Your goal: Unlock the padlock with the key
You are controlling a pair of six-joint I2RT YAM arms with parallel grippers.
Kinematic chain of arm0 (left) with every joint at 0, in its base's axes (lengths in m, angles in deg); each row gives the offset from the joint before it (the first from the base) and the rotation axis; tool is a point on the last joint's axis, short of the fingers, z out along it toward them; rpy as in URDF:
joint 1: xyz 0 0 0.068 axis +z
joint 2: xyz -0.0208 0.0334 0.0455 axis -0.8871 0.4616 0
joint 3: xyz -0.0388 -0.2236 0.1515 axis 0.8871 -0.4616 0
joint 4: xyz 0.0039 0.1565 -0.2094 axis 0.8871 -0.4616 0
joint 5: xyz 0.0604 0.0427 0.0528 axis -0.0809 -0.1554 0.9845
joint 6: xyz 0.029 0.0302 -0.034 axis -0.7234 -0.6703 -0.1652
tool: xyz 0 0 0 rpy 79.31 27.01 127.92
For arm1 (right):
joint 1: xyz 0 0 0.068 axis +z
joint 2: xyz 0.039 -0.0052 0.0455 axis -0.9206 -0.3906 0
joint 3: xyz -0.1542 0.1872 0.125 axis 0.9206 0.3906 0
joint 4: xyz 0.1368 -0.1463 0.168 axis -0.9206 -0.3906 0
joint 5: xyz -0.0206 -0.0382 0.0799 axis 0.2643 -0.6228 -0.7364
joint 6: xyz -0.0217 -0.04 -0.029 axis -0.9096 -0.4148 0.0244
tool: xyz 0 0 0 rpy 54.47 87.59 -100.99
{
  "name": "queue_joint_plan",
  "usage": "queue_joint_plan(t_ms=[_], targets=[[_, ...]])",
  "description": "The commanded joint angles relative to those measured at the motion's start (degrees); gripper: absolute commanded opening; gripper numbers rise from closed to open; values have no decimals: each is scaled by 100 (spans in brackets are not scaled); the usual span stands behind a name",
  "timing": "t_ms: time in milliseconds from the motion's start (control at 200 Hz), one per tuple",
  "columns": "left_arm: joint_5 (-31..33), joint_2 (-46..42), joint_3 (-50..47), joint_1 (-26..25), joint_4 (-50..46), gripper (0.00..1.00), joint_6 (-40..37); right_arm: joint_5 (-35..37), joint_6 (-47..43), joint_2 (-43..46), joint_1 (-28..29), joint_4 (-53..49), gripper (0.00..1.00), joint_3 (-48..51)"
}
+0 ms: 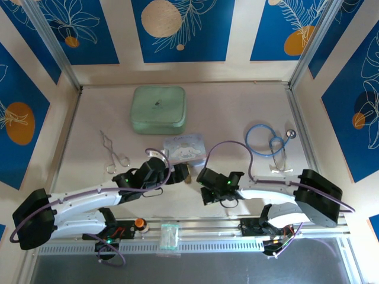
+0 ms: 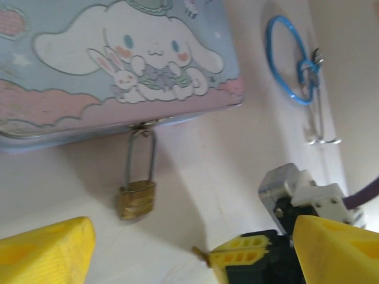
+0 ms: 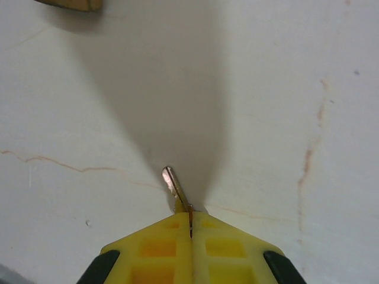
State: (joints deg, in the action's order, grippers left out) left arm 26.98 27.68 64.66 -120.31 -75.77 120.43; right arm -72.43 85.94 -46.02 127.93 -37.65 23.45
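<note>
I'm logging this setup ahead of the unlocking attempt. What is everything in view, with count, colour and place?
padlock: one, brass with a silver shackle, hooked on the tin's front clasp
key: one, silvery, pinched in the right gripper
tin: one, pale blue with a cartoon print, mid-table
case: one, mint green, far centre
forceps: one, silver, left of the tin
stethoscope: one, blue tubing, right of the tin
knob: one, orange, near rail by the left base
packet: one, clear greenish, centre of the near rail
table: one, whitish
left gripper: yellow fingers, open, in front of the padlock
right gripper: yellow fingers, shut on the key, over bare table
</note>
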Motion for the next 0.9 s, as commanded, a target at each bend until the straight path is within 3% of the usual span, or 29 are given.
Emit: queue_joint_plan(t_ms=[0,165,290,535,895], targets=[[-5,294,-191,-261,991,83,701,-518,-300,380,-264,112,1,74],[549,768,-270,-724,1653,75,1671,-742,-402,781,-577,100,0,54],[763,1022,-596,-860,2344,72,2979,-950,-362,1029,-784,161,0,63],[1097,1674,-1235,-1099,4736,90,5089,-811,-257,1344,-851,-4,0,-406],[1555,2130,-1215,-1370,6059,97,5657,-808,-143,1118,-675,795,0,-819]])
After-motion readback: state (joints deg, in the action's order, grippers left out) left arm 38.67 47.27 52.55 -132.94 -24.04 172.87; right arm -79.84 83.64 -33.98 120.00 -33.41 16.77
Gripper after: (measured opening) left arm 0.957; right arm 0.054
